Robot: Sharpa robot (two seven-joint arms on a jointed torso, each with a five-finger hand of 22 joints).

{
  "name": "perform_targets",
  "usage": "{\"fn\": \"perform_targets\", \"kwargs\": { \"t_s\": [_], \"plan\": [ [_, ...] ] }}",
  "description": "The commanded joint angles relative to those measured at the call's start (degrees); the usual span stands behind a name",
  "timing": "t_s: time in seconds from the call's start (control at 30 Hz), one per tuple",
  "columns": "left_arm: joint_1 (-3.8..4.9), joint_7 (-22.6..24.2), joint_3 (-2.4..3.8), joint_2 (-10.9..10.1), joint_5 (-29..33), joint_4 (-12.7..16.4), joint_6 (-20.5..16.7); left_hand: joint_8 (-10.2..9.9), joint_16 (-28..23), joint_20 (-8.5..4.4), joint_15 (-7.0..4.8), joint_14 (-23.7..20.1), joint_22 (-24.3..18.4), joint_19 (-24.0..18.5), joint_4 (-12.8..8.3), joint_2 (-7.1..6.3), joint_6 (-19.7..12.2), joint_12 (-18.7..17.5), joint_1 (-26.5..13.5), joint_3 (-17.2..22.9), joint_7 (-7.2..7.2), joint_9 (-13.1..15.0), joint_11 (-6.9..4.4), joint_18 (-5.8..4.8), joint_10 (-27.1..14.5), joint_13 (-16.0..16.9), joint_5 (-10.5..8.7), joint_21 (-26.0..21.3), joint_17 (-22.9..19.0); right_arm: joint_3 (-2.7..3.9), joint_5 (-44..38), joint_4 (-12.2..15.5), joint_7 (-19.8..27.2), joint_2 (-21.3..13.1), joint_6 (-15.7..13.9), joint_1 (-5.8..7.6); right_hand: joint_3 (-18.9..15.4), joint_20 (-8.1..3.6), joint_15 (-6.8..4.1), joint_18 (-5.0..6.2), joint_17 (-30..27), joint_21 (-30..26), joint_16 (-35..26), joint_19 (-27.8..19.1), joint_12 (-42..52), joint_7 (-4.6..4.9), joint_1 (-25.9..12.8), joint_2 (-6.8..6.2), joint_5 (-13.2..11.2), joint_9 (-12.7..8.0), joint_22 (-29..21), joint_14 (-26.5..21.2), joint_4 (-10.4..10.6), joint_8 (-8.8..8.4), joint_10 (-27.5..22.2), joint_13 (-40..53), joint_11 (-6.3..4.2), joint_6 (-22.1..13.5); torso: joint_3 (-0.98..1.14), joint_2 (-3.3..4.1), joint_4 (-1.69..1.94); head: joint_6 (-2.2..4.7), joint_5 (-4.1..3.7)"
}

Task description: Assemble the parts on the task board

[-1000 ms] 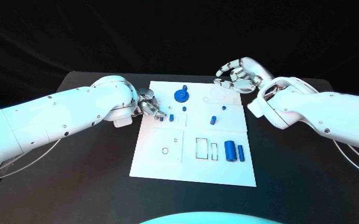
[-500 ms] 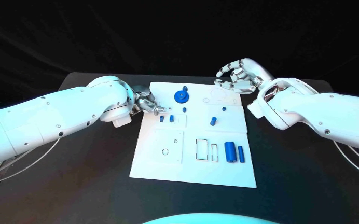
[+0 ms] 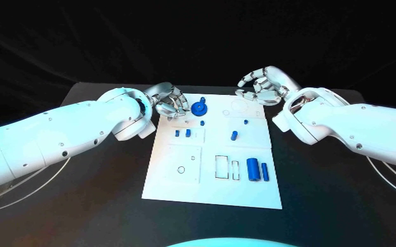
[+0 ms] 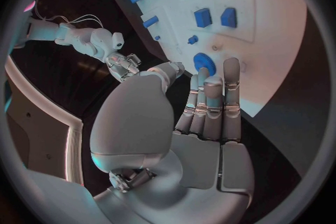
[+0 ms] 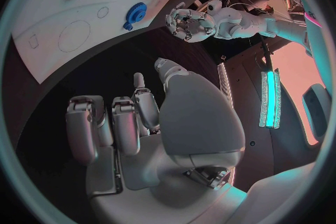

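Note:
The white task board (image 3: 186, 187) lies in the middle of the table. A round blue part (image 3: 200, 107) stands near its far left corner, and small blue parts (image 3: 189, 132) lie just nearer. Two blue cylinders (image 3: 253, 168) sit at the near right. My left hand (image 3: 171, 103) hovers at the far left corner, fingers stretched out beside the round part (image 4: 204, 61) and holding nothing. My right hand (image 3: 262, 87) hangs over the far right corner with its fingers curled in, and nothing shows in it (image 5: 133, 123).
Black table (image 3: 330, 201) surrounds the board on both sides. Outlined slots (image 3: 224, 164) and a small ring mark (image 3: 181, 170) lie on the board's near half. Both white forearms reach in along the board's edges.
My left hand has moved from the board's left edge by the small parts toward the far corner, next to the round blue part. The right hand has barely shifted.

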Motion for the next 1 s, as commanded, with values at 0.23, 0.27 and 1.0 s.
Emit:
{"fn": "perform_targets", "kwargs": {
  "t_s": [0.23, 0.27, 1.0],
  "plan": [
    [-1.59, 11.6, -0.53, 2.9, -22.0, -1.0, -5.8, -2.7, 4.3, -0.21, -0.21, 2.1, 4.8, 4.0, -1.9, -2.03, 1.6, -5.8, 3.2, 1.5, -1.16, -4.3, -0.35, -0.04, -0.8, -7.4, -1.06, 4.2, 0.2, 0.01, 0.0, 0.0, 0.9, 0.0, 0.1, -0.03, 0.4, -0.52, -0.43, 0.46, 12.2, -0.4, -0.3, 2.9, -0.2, -0.1, -0.4, 0.11, 0.4, -0.1, 11.8, 5.2, -0.1, 0.21, -0.5, 1.9, 0.03, -0.3, -0.03, 0.16, -0.14, 0.37, -0.34],
    [-1.69, 11.1, -0.56, 3.3, -23.6, -1.3, -5.2, -2.7, 4.3, -0.19, -0.17, 2.0, 4.9, 4.0, -1.9, -2.1, 1.6, -6.0, 3.2, 1.5, -1.18, -4.5, -0.32, -0.05, -0.8, -7.7, -1.11, 4.3, 0.1, 0.01, 0.0, 0.0, 0.9, 0.0, 0.1, -0.03, 0.4, -0.52, -0.43, 0.46, 12.2, -0.4, -0.3, 2.9, -0.2, -0.1, -0.4, 0.11, 0.4, -0.1, 11.8, 5.2, -0.1, 0.21, -0.5, 1.9, 0.03, -0.3, -0.03, 0.17, -0.15, 0.36, -0.44],
    [-2.16, 2.7, -0.73, 10.1, -37.5, -6.3, 5.5, -5.4, 12.8, -0.69, -1.06, 9.2, 19.7, 14.3, -1.5, -2.55, 4.0, -11.1, 3.1, 0.7, -2.54, -8.4, -0.73, -2.9, -0.9, -14.9, -1.93, 16.5, 4.4, 0.01, -0.1, 0.1, 0.9, 0.4, 0.2, -0.04, 0.5, -0.52, -0.43, 0.5, 12.2, -0.6, -0.3, 2.9, -0.3, -0.09, -0.3, 0.12, 0.4, -0.1, 11.7, 5.2, -0.1, 0.2, -0.5, 1.8, 0.03, -0.3, 0.0, 0.17, -0.23, 0.34, -0.54]
  ]
}}
